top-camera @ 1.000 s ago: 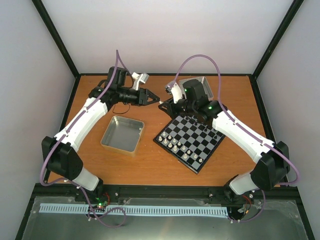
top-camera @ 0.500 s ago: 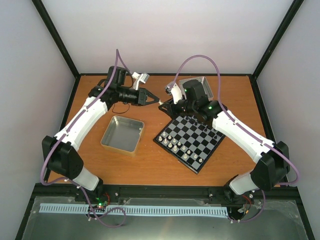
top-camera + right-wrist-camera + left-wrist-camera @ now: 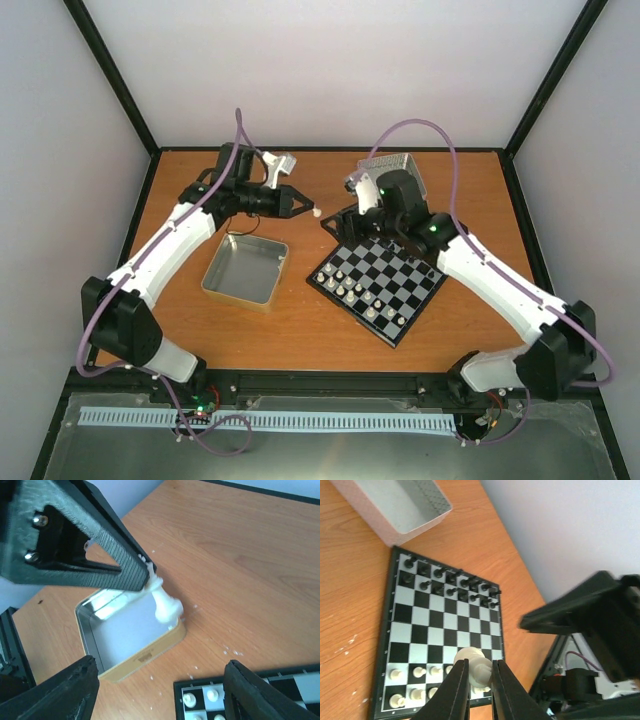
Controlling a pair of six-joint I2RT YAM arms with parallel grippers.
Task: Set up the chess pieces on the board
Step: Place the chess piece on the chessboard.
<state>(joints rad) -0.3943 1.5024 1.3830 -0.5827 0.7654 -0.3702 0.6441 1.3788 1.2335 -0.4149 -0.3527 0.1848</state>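
One cream-white chessman (image 3: 476, 667) was clamped at the very tips of the left gripper (image 3: 308, 209), jaws closed on it and much of the piece sticking out past them, probably so that it stayed reachable from the other side. It hung in the air over bare wood, well inside the far edge of the surface and near its middle, not yet over the board (image 3: 378, 282). Several other white chess pieces (image 3: 352, 285) already stood in the rows along the board's near-left side, while the black chessmen (image 3: 445, 580) filled the opposite rows. The board lay turned diagonally, right of the surface's centre.

Facing the held piece from just beside it, the right gripper (image 3: 333, 222) had its jaws wide apart and empty, which reads as a hand-over pose, since the board sat on the right arm's side. An empty silver tray (image 3: 245, 268) rested left of centre beneath the left arm. A second tray (image 3: 392, 164) sat at the far edge, partly hidden by the right arm.
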